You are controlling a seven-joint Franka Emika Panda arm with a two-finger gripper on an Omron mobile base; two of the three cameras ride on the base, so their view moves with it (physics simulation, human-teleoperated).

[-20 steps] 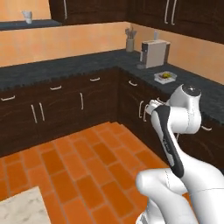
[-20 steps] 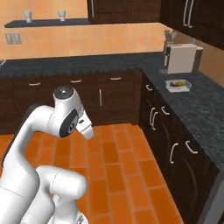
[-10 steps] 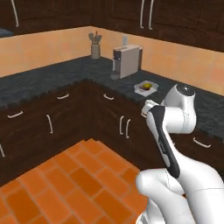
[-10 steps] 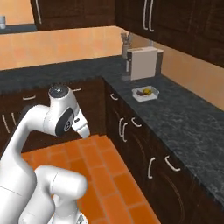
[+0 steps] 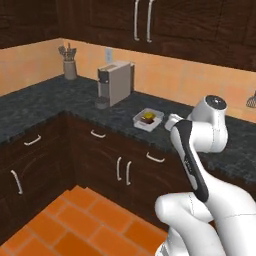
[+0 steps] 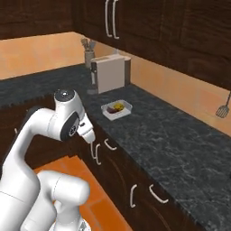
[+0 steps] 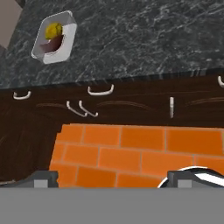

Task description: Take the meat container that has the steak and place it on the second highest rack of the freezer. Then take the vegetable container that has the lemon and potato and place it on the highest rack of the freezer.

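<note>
Vegetable container (image 5: 148,119), a small shallow translucent-white tray holding a bright yellow oval lemon (image 7: 53,30) and a dark purple-brown potato (image 7: 49,44), sits untouched on the speckled black stone counter (image 6: 180,149) near a boxy grey coffee machine (image 5: 115,82), so its freezer placement seems not yet done. The two-finger gripper (image 6: 91,137) hangs folded above the orange tile floor (image 7: 140,153), carrying nothing; its jaws are parted. Compared with a second ago, the base has driven and turned, bringing tray and machine much closer in both base views.
</note>
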